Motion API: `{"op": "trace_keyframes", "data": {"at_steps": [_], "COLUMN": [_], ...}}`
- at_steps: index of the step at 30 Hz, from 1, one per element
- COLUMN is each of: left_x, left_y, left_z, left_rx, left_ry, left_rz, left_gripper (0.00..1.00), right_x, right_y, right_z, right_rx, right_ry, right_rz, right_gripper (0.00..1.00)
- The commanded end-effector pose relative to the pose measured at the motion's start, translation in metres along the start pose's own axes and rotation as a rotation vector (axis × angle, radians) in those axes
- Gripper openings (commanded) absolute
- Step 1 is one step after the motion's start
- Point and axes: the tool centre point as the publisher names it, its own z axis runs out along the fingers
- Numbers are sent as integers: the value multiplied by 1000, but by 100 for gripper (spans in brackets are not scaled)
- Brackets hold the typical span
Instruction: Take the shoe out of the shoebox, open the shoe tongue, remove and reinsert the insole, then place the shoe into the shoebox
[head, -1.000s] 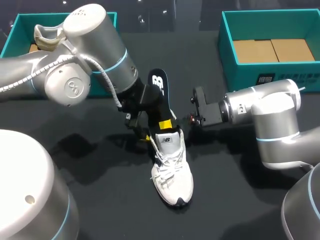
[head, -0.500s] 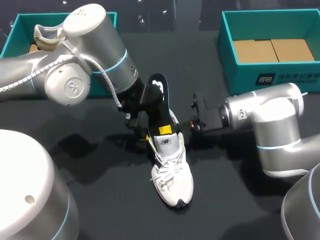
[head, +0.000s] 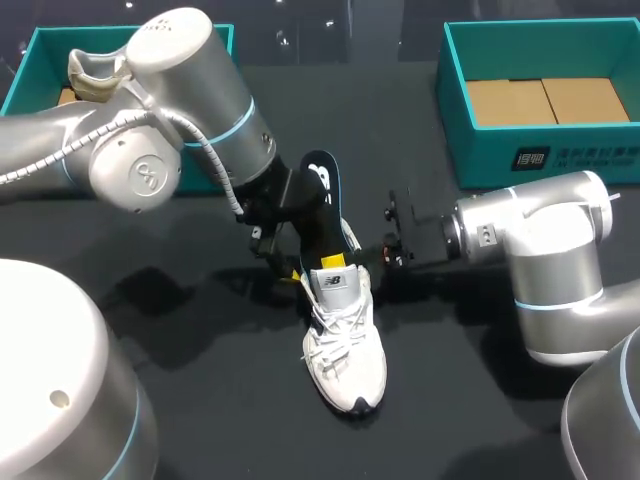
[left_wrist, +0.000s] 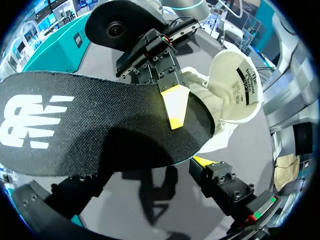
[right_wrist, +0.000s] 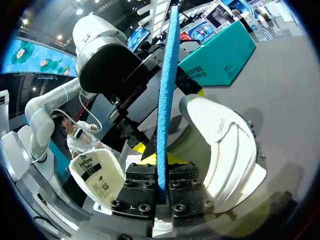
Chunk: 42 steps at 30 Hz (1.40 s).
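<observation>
A white shoe (head: 345, 340) lies mid-table, toe toward the front, its tongue (head: 335, 280) raised. A black insole (head: 322, 205) with a white logo and blue underside stands slanted, its lower end in the shoe's opening. My right gripper (head: 345, 258) is shut on the insole's lower part; in the right wrist view the blue edge (right_wrist: 165, 100) rises from my gripper (right_wrist: 162, 182), with the heel (right_wrist: 220, 145) beside it. My left gripper (head: 285, 262) is open beside the shoe's opening. In the left wrist view the insole (left_wrist: 100, 125) spans above its spread fingers (left_wrist: 220, 175).
A teal shoebox (head: 30, 60) with another shoe in it sits at the back left, behind my left arm. A second teal box (head: 455, 100) lined with cardboard stands at the back right. Dark tabletop surrounds the shoe.
The insole has dropped a little lower into the shoe's opening, and my right gripper has moved down with it. The left arm has stayed in place.
</observation>
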Motion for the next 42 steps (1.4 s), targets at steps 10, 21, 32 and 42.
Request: {"op": "trace_keyframes", "data": {"at_steps": [10, 21, 32, 42], "left_x": [0, 0, 0, 0], "left_y": [-1, -1, -1, -1], "left_z": [1, 1, 1, 1], "left_rx": [-2, -2, -2, -2], "left_ry": [0, 0, 0, 0], "left_rz": [0, 0, 0, 0], "left_gripper": [100, 100, 100, 100], "right_x": [2, 3, -2, -6], "right_y": [17, 34, 49, 40], "right_z": [-3, -5, -7, -5], "right_rx": [23, 46, 63, 75], "right_ry": [-1, -2, -1, -1], "right_rz": [-47, -85, -94, -85], "right_gripper": [31, 36, 27, 0]}}
